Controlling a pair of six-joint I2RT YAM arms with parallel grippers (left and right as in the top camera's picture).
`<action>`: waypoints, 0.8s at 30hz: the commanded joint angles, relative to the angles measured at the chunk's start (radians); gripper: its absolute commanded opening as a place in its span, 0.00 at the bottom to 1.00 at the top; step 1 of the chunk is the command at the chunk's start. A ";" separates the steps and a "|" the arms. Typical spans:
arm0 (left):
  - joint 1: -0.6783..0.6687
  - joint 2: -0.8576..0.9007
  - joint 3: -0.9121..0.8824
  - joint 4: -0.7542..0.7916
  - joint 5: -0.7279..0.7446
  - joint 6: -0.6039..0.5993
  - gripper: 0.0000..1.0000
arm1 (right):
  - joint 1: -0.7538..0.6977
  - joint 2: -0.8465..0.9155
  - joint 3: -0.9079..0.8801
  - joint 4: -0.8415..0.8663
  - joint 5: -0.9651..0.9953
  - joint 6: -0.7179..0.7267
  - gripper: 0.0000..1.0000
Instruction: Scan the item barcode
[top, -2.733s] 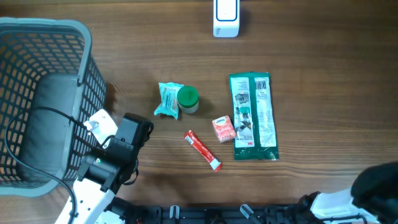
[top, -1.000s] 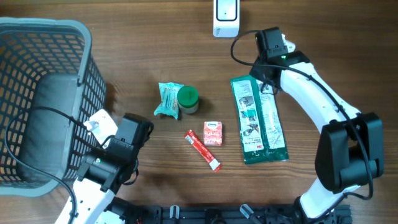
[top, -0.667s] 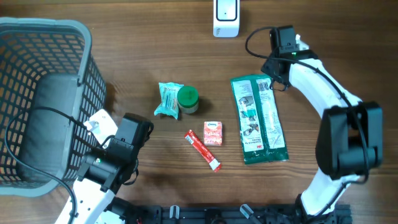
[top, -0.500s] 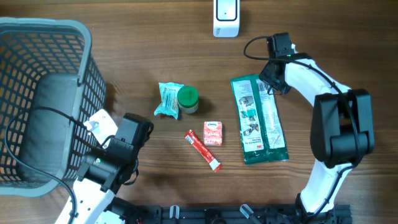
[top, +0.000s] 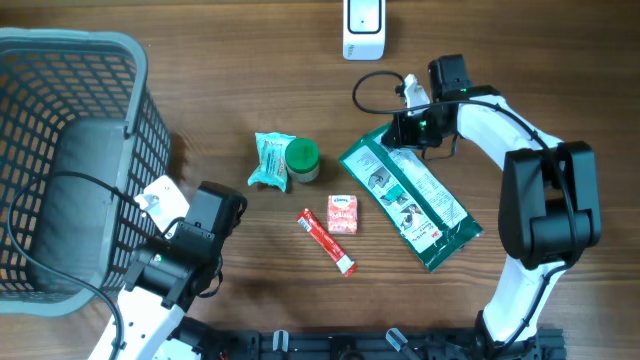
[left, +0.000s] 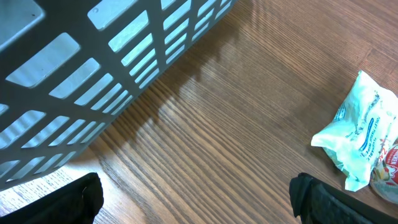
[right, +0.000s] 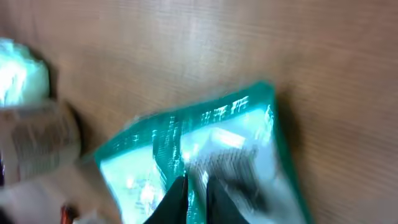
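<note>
The right gripper, jaws nearly together, sits at the top edge of the green packet lying slantwise on the table: light, floppy, slick film, probably best pinched there, though blur hides any real grip.

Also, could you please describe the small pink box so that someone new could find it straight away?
From the grey basket on the left, look right to the loose items mid-table. The small pink box lies between the thin red sachet and the long green packet; it alone is squat, boxy and pink.
</note>
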 joint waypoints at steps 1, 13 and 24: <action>0.005 -0.007 -0.004 0.000 -0.003 0.008 1.00 | 0.000 -0.048 0.079 -0.105 -0.047 -0.054 0.17; 0.005 -0.007 -0.004 0.000 -0.003 0.008 1.00 | 0.164 -0.157 -0.033 -0.396 0.284 0.235 0.04; 0.005 -0.007 -0.004 0.000 -0.003 0.008 1.00 | 0.213 -0.157 -0.297 -0.276 0.655 0.616 0.11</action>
